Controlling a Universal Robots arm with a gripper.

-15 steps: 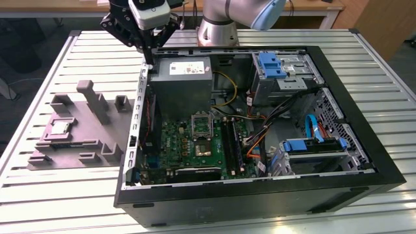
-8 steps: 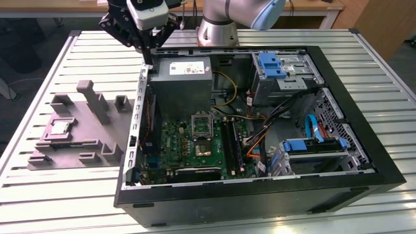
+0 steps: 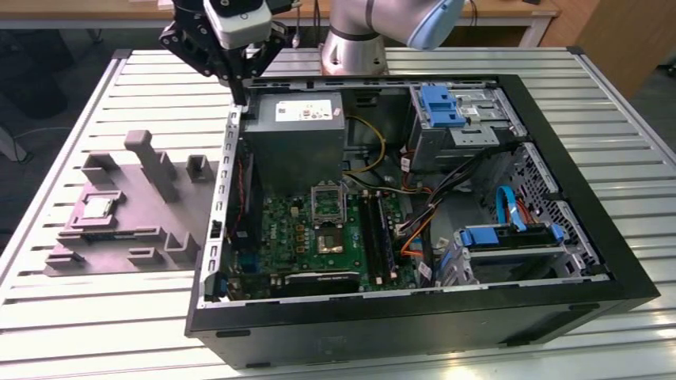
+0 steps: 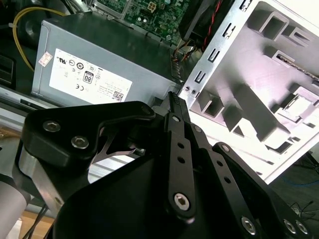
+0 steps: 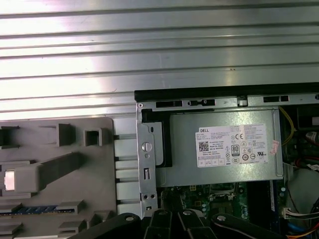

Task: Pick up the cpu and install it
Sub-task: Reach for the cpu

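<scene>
An open computer case [image 3: 423, 324] lies on its side on a slatted metal table [image 3: 106, 317], with a grey moulded tray [image 3: 138, 226] just beside it on the exterior view's left. The cpu [image 3: 100, 208] rests in a shallow seat of that tray, among raised plastic blocks that seem meant to hold parts at fixed spots so the arm can find them. It lies flat with its silvery metal top facing up, which leaves its upper face and edges free for a grasp from above. Being square, it has no long axis; its edges run roughly in line with the tray's edges. The gripper [image 3: 241, 96] hangs above the case's back corner, near the grey power supply [image 3: 301, 134] and well apart from the cpu. In the second wrist view its black fingers [image 4: 180, 149] meet at the tips, closed together and holding nothing. Inside the case, the green circuit board [image 3: 306, 237] faces up, its rectangular socket frame [image 3: 328, 202] exposed for the chip. Judging by this, the pickup has not begun.
</scene>
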